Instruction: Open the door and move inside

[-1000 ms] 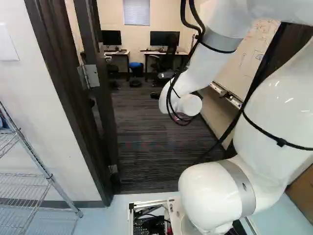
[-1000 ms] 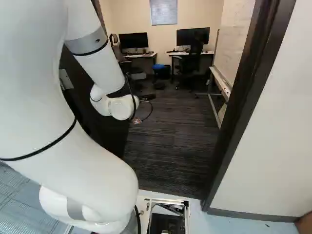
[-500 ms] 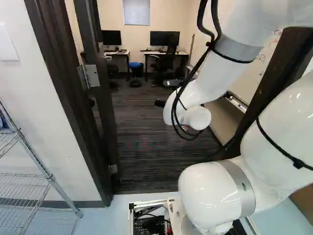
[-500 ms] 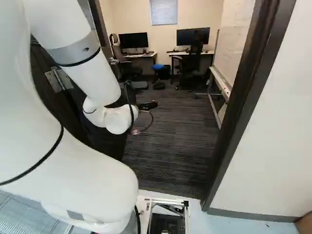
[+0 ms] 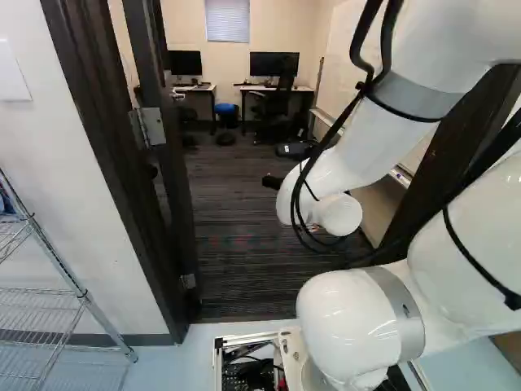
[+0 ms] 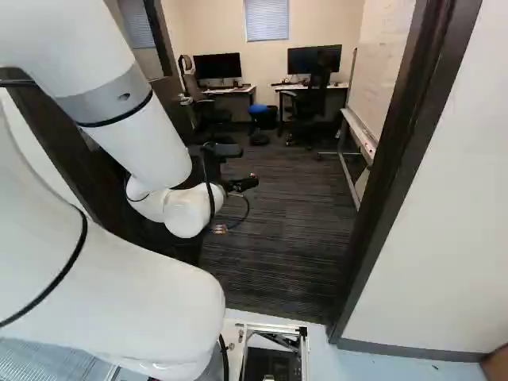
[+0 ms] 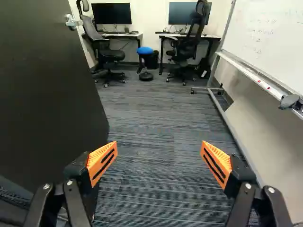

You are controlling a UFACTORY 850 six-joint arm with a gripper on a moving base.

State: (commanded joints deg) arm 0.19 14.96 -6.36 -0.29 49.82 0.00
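The black gripper (image 6: 242,183) shows partly beyond the white wrist in the right base view, inside the doorway. In the wrist view the gripper (image 7: 159,163) stands open, its orange pads far apart with only carpet beyond them. The dark door (image 7: 47,90) stands swung inward, beside one finger in the wrist view; whether they touch I cannot tell. Its metal handle (image 7: 72,21) is farther ahead, apart from the fingers. In the left base view the door (image 5: 167,130) shows edge-on by its hinge, left of the arm.
Door frame posts stand at the left (image 5: 122,179) and right (image 6: 397,167) of the opening. Inside are desks (image 7: 189,36), office chairs (image 7: 105,52), a blue stool (image 7: 145,51) and a wheeled whiteboard (image 7: 265,38). A wire shelf (image 5: 61,293) stands outside, left.
The arm's forearm has swung rightward in the left base view and leftward and lower in the right one, uncovering more of the door and black gripper parts. The base and door have not visibly moved.
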